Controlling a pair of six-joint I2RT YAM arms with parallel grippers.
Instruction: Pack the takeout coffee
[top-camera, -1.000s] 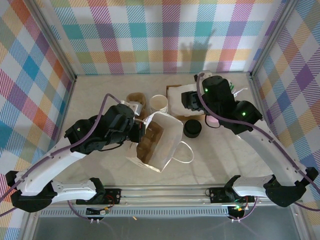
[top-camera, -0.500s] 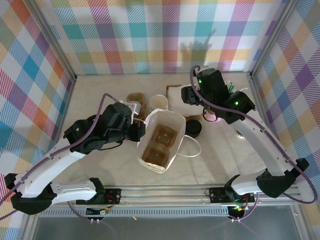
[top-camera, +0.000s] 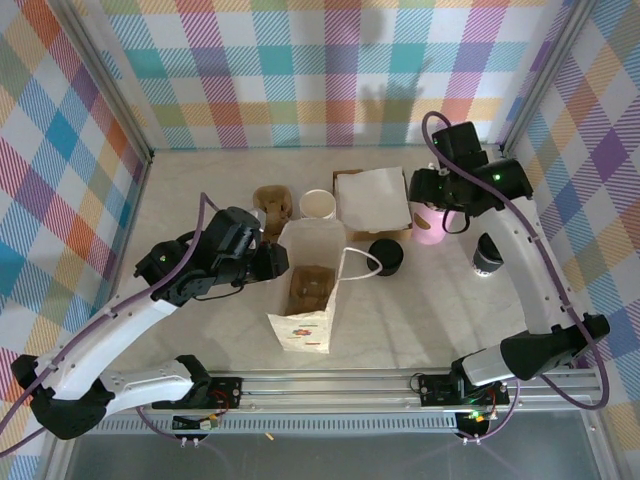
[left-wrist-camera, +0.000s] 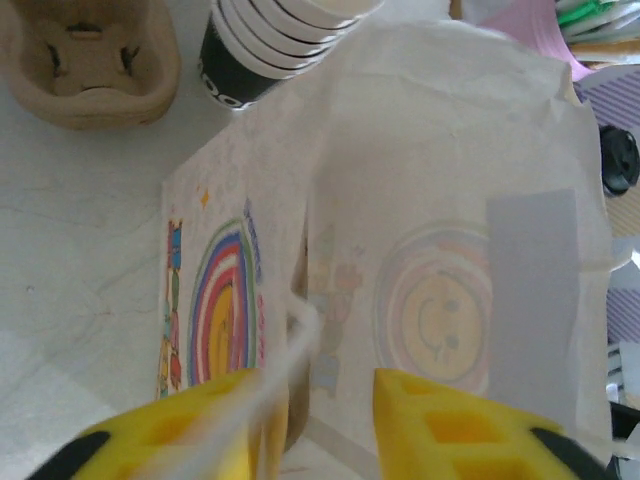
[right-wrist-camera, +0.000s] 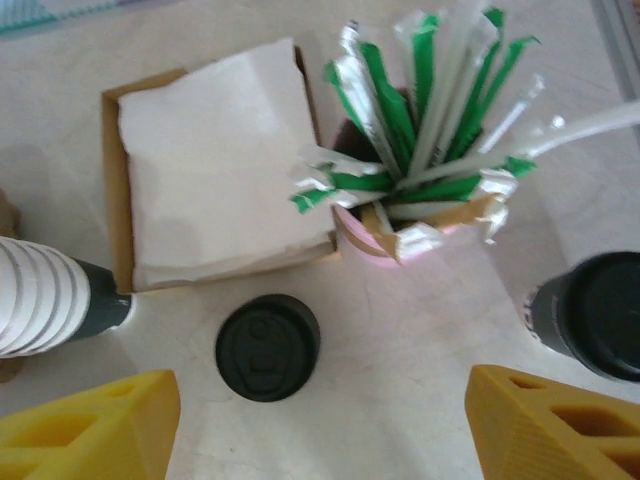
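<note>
The paper bag (top-camera: 303, 330) may tip, since the left gripper (left-wrist-camera: 315, 395) at its left side has its fingers partly spread, with the handle loose between them. The right gripper (right-wrist-camera: 320, 392), spread wide and empty, could knock the cup of straws (right-wrist-camera: 362, 238) when it goes for the coffee (right-wrist-camera: 592, 312). The coffee stands upright on the surface, well to the right of the bag: small, dark print, round black lid on

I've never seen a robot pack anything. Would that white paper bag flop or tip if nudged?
Probably floppy: the paper bag looks thin and creased. It stands upright and narrow, so a nudge could tip it, though the brown carrier inside may steady it.
</note>
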